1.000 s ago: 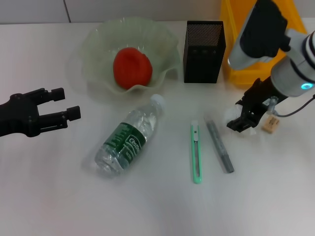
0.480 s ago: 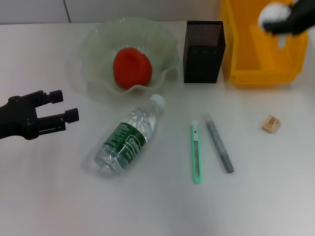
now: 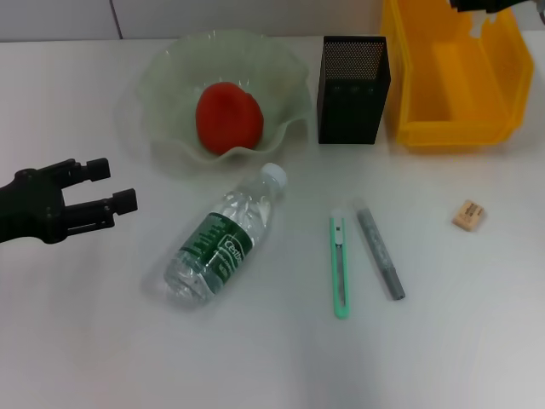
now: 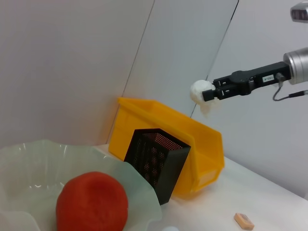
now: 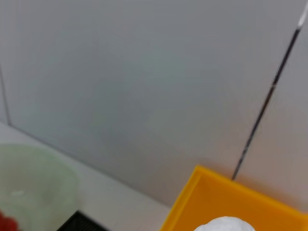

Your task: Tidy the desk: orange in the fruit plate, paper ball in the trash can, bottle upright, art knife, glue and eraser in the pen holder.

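Up went the right pincer [image 4: 208, 94] since before, gripping the paper ball [image 4: 200, 92]; the yellow bin [image 3: 456, 85] sits right below it. Far off, the left pincer [image 3: 106, 185] waits wide apart; the bottle [image 3: 226, 236] lies near it.

A white desk [image 3: 477, 341] meets grey wall panels [image 4: 72, 57] behind it.

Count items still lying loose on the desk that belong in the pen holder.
3: green art knife and grey glue stick side by side in front of the pen holder; eraser further right.
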You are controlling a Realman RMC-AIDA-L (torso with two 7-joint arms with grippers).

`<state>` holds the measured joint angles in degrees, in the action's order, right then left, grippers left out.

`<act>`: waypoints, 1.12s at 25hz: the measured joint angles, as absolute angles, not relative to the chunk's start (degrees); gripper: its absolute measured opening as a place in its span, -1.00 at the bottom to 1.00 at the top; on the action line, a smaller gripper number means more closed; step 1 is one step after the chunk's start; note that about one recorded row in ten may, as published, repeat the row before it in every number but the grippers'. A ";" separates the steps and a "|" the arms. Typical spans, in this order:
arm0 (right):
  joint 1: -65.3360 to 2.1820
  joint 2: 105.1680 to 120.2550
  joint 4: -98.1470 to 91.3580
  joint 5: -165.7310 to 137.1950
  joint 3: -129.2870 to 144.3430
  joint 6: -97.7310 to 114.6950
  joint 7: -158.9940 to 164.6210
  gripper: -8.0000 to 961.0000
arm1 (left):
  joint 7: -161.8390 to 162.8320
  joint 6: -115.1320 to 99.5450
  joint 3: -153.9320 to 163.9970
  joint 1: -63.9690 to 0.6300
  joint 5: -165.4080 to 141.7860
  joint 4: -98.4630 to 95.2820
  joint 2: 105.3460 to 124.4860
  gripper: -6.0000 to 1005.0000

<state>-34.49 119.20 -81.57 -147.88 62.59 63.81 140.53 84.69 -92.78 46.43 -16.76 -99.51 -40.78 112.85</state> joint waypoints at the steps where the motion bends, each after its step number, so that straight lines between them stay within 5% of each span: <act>1: -33.99 119.30 -81.37 -147.48 62.72 61.95 139.88 0.36 | 84.72 -92.78 46.41 -16.73 -99.50 -40.78 112.85 0.50; 16: -23.33 118.96 -82.23 -119.42 58.67 69.97 121.75 0.56 | 97.19 -93.08 47.30 -17.93 -100.91 -44.45 112.55 0.47; 22: -17.98 119.00 -69.63 -108.27 49.31 97.47 96.94 0.56 | 113.23 -93.47 47.93 -21.41 -110.75 -56.10 114.68 0.46; 28: -17.87 118.04 -55.57 -108.55 45.64 98.86 86.30 0.56 | 126.08 -93.61 49.46 -27.85 -123.27 -63.45 117.42 0.44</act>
<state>-17.87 118.04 -55.57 -108.55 45.64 98.86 86.30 126.08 -93.61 49.46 -27.85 -123.27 -63.45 117.42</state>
